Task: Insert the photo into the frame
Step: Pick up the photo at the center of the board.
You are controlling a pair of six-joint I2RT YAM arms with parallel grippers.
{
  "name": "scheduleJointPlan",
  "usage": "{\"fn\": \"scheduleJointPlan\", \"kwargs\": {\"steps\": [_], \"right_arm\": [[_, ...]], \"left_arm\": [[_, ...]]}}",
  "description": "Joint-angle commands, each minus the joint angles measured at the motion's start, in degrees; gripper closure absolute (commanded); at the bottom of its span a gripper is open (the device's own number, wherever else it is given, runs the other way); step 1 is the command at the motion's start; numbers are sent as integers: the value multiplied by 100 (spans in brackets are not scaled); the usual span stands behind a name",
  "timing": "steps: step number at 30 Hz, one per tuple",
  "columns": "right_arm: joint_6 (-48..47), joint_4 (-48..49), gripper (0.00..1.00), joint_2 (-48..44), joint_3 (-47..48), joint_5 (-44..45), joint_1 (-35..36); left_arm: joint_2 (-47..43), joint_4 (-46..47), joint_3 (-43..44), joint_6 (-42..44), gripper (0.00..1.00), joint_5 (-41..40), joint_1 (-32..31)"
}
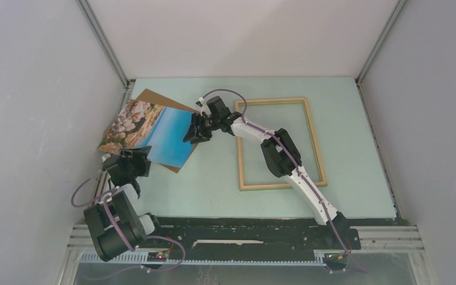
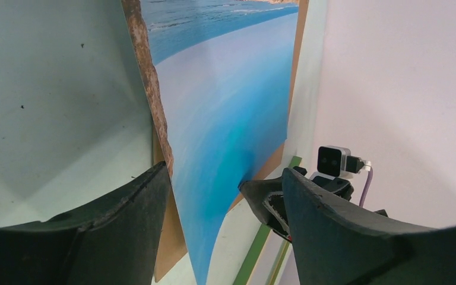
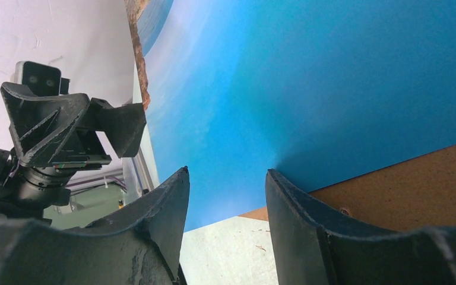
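Note:
The photo (image 1: pixel 154 127), blue water with tan rocks at its far-left end, lies tilted on the brown backing board (image 1: pixel 154 97) at the table's left. Its surface bows upward in the left wrist view (image 2: pixel 225 107). My left gripper (image 1: pixel 133 155) is at its near-left edge, jaws open (image 2: pixel 225 172) with the photo's edge standing between them, close to the left finger (image 2: pixel 130 219). My right gripper (image 1: pixel 196 133) is at the photo's right edge, jaws apart (image 3: pixel 227 172) with the blue print (image 3: pixel 332 77) just past the tips. The pale wooden frame (image 1: pixel 314 142) lies flat to the right.
White walls close in the table on the left, back and right, and the left wall (image 1: pixel 47 119) is near the photo. The right arm (image 1: pixel 285 157) stretches across the frame from lower right to upper left. A black rail (image 1: pixel 243 228) runs along the near edge.

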Motion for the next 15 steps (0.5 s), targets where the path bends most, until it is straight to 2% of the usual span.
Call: {"fn": "scheduleJointPlan", "kwargs": {"steps": [1,4,7,15], "right_arm": [[-143,-100,42,83,-69,95,5],[-142,-93,42,84,-78,86,1],[-135,-91,42,84,-78,79,2],[-138,-91,42,83,-87,69,14]], "left_arm": [[218,345,76,-125,26,66,30],[317,567,2,-188,24,138,27],[462,735,49,-251,28,187,26],[873,893,208,-519,42,205,-70]]}}
